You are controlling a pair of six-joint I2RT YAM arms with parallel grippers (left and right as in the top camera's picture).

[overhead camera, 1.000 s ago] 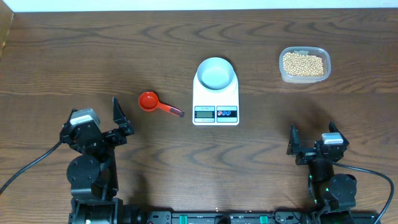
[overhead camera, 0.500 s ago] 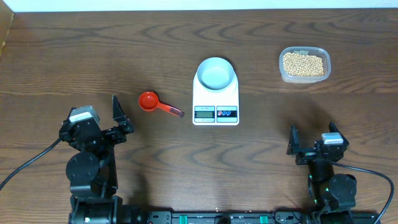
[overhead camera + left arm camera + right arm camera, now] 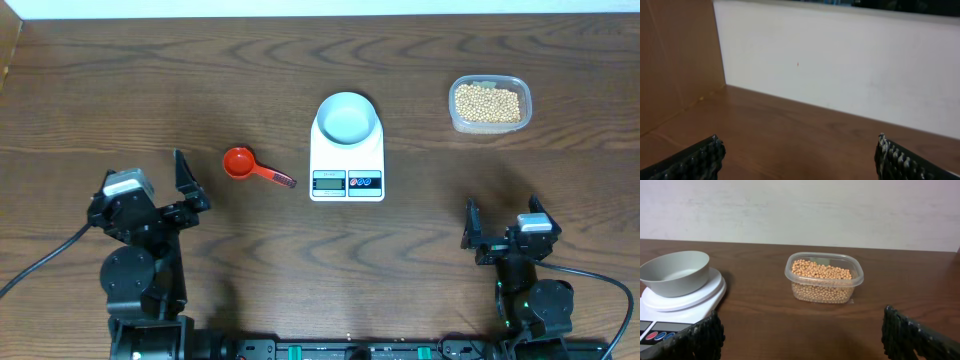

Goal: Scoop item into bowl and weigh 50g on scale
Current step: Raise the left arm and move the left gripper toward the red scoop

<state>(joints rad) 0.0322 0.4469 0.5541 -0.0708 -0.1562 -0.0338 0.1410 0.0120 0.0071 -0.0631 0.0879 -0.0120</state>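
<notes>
The tan beans (image 3: 488, 102) fill a clear plastic tub at the far right, also in the right wrist view (image 3: 820, 271). The pale bowl (image 3: 348, 117) stands empty on the white scale (image 3: 330, 160) at the table's middle, and both show at the left of the right wrist view, bowl (image 3: 675, 272) on scale (image 3: 685, 311). My left gripper (image 3: 152, 185) is open and empty at the near left, and in its wrist view (image 3: 798, 145) it faces bare table and a wall. My right gripper (image 3: 502, 215) is open and empty at the near right (image 3: 801, 317), well short of the tub.
A red measuring scoop (image 3: 245, 164) lies on the table left of the scale, its handle pointing right. A brown cardboard wall (image 3: 675, 60) stands at the table's left edge. A white wall runs along the far edge.
My left arm has shifted and turned slightly to the left. The right arm and all objects have not moved.
</notes>
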